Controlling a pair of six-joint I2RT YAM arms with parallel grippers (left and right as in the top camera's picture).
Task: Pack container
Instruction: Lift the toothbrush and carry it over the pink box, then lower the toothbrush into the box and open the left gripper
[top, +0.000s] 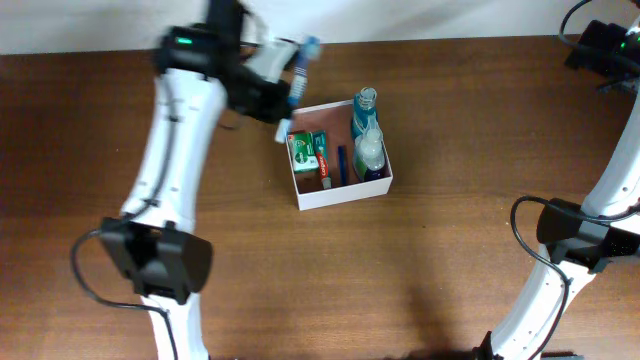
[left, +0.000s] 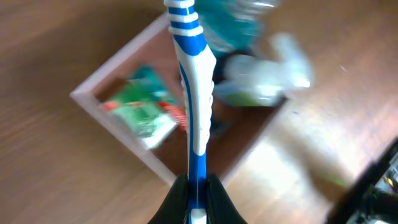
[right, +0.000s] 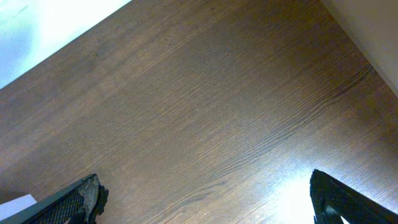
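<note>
Left gripper (left: 196, 190) is pinching a glossy blue-and-white plastic toothbrush (left: 196, 93) near the square thin-walled container (top: 345, 193); right gripper (right: 205, 190) is gaping.

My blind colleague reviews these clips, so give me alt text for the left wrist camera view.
The left gripper, shut on a blue and white toothbrush, holds it in front of the open container on the wooden table. Inside are a green box, a teal bottle and a clear bottle, both blurred.
</note>
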